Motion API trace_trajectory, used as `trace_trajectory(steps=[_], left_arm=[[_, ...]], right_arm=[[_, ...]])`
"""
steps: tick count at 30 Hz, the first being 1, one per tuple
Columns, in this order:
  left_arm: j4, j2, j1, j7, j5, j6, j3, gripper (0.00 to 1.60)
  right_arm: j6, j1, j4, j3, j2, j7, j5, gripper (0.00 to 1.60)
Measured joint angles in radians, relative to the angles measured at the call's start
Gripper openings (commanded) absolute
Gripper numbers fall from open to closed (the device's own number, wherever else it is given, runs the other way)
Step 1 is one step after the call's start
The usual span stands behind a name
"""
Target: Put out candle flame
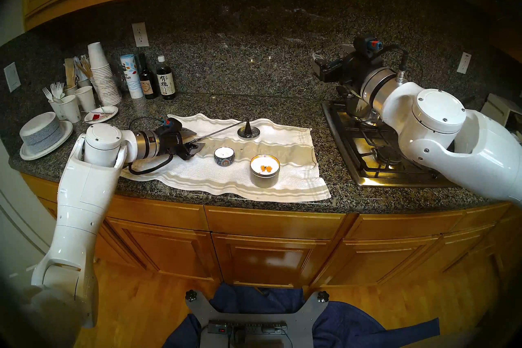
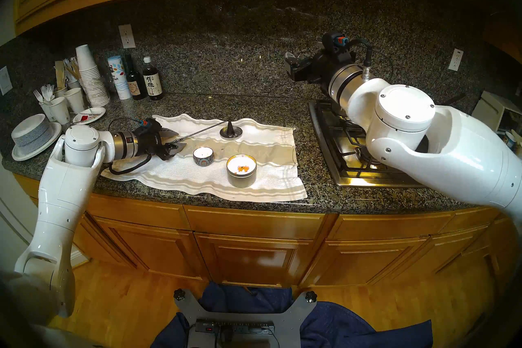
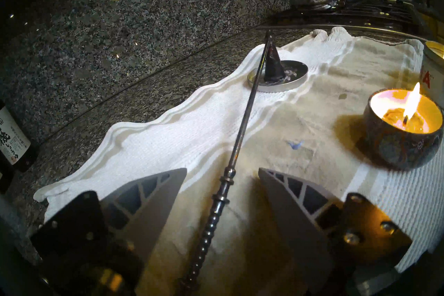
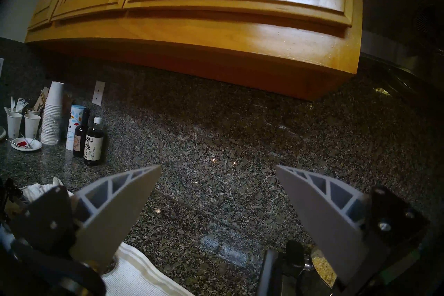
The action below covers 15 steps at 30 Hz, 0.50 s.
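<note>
Left gripper spread around the snuffer handle, not yet pinching

My fingers flank its beaded grip on the towel, and I judge that ridged end the best hold: a thin, stiff, light metal rod, likely to roll or swing from its far cone, which rests on a lid. Lit candle, a small patterned bowl, burns to its right. My right gripper is spread, empty

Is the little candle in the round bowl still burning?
Yes, it is lit. The left wrist view shows a tall flame on the wick of the bowl candle, glowing orange on the wax.
</note>
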Motion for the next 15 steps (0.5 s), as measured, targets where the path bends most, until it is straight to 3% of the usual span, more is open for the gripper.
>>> trace_trajectory(steps=[3, 4, 15], left_arm=[[0.009, 0.0, -0.005, 0.001, 0.0, 0.0, 0.005, 1.03], [0.011, 0.0, -0.006, 0.001, 0.0, 0.0, 0.006, 0.93], [0.025, 0.002, -0.009, -0.001, -0.002, 0.0, 0.01, 0.78]], right_arm=[[-0.002, 0.0, 0.006, -0.001, -0.001, 0.0, 0.0, 1.6], [-0.002, 0.0, 0.008, -0.002, -0.001, 0.0, 0.0, 1.6], [-0.005, 0.0, 0.017, -0.006, -0.016, 0.0, 0.0, 1.6]])
